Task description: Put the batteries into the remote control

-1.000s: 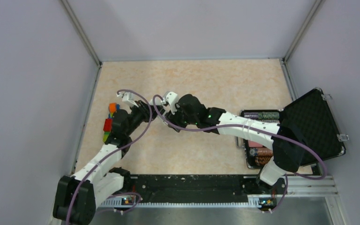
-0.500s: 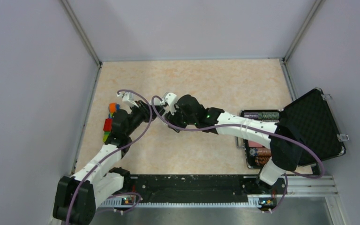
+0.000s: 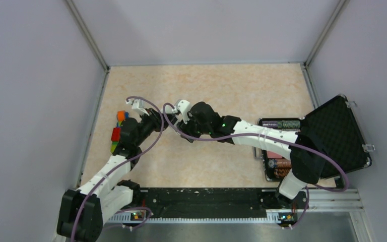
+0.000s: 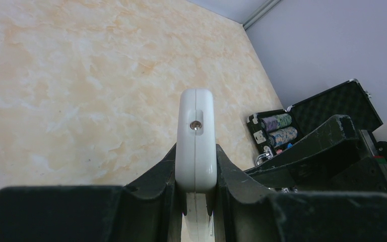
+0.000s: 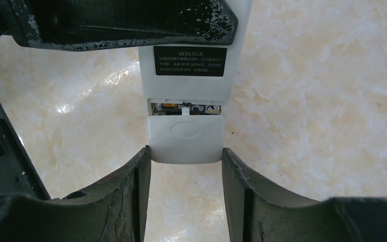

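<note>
Your left gripper (image 4: 195, 151) clamps the remote control (image 4: 195, 126) edge-on, held above the table (image 4: 80, 75) | your right gripper (image 5: 185, 154) closes on its cover end, fingers touching both sides of the battery cover (image 5: 185, 133) | cover sits partly open; contents of the narrow gap too small to tell.

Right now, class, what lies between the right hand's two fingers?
In the right wrist view, the cover end of the remote control sits between the fingertips of the right hand.
</note>
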Action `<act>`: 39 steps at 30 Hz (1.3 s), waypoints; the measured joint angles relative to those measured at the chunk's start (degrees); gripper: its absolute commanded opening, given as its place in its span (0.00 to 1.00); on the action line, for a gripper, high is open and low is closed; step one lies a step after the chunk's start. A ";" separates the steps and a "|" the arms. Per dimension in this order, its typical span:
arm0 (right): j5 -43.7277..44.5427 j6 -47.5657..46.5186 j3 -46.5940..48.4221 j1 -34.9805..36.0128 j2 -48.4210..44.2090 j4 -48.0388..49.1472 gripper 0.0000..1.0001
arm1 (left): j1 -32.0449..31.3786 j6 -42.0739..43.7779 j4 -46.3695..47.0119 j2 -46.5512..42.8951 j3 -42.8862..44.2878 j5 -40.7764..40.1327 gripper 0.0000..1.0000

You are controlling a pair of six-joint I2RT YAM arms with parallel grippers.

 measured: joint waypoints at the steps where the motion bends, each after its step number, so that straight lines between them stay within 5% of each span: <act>1: -0.02 0.00 0.00 0.00 0.00 0.00 0.38 | 0.00 0.11 -0.20 0.00 0.00 -0.22 0.00; 39: -1.07 -0.37 0.72 -0.70 0.81 0.68 0.38 | 0.00 1.68 0.22 0.07 0.02 1.27 0.00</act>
